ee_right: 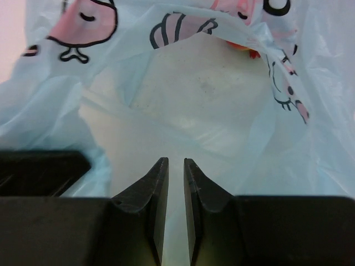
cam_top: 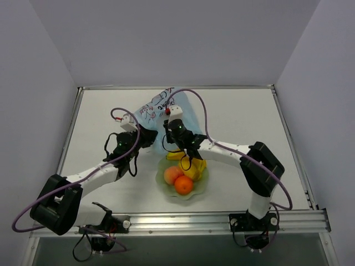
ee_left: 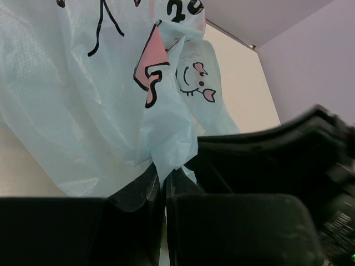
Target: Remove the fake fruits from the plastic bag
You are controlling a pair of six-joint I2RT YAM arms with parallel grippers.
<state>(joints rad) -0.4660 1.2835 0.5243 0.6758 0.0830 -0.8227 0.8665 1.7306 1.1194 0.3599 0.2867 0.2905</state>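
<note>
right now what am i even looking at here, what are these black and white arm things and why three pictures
Two robot arms bolted to a table's near edge, seen from an overhead camera. The other two pictures come from cameras on each wrist, looking past the jaws. On the table lie a light-blue plastic bag and a green bowl holding fake fruits. The left gripper has its jaws pinched on a fold of the bag. The right gripper, jaws nearly shut, faces the bag's opening.
</note>
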